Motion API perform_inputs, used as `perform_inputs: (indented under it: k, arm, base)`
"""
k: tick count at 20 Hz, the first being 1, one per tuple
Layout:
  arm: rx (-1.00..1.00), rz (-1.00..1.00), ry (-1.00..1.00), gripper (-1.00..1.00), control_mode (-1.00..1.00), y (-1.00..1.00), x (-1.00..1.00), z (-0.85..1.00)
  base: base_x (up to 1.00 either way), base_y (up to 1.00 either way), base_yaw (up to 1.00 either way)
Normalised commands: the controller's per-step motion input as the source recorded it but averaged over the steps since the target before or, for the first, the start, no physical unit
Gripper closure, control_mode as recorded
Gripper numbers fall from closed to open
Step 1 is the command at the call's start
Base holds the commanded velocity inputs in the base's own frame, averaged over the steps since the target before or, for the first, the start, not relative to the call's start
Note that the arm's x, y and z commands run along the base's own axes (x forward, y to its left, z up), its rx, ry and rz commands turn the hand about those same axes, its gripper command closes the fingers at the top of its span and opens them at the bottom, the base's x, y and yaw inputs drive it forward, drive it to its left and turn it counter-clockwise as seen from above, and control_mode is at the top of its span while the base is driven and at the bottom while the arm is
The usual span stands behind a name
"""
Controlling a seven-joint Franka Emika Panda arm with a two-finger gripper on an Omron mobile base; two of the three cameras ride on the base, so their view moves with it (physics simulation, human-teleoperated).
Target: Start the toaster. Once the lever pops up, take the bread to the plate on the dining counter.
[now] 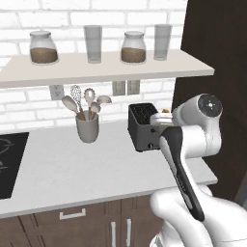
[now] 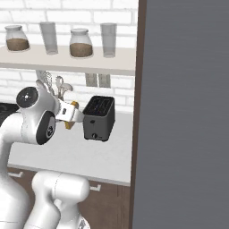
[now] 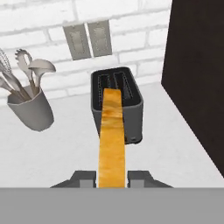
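Note:
My gripper (image 3: 112, 178) is shut on the bread (image 3: 112, 144), a slice seen edge-on with its orange-brown crust running away from the fingertips toward the toaster (image 3: 117, 105). The dark grey toaster (image 1: 142, 126) stands on the white worktop by the dark cabinet, and both slots in its black top look empty. From the side, the gripper (image 2: 67, 114) hovers just off the toaster (image 2: 99, 118), about level with its top, with bits of orange crust (image 2: 69, 124) showing at the hand. The plate and the dining counter are out of view.
A grey utensil cup (image 1: 87, 128) with spoons and a whisk stands left of the toaster. A black cooktop (image 1: 9, 164) lies at the far left. A shelf (image 1: 96, 67) with jars and glasses hangs overhead. A tall dark cabinet (image 1: 212, 48) closes off the right side.

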Motion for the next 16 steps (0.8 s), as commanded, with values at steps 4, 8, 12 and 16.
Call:
perform_inputs:
  k: [4,8,12,16]
  arm:
    - [0.02,0.0,0.1,1.0,-1.0,0.0,-0.51,0.08]
    - [-0.11,0.0,-0.03,1.0,-1.0,0.07,-0.21,-0.01]
    - [-0.08,0.0,-0.06,1.0,-1.0,0.06,-0.15,-0.02]
    - [0.0,0.0,0.0,1.0,-1.0,0.0,0.0,0.0]
  base:
    - [0.0,0.0,0.0]
    - [0.0,0.0,0.0]
    - [0.0,0.0,0.0]
    - [0.0,0.0,0.0]
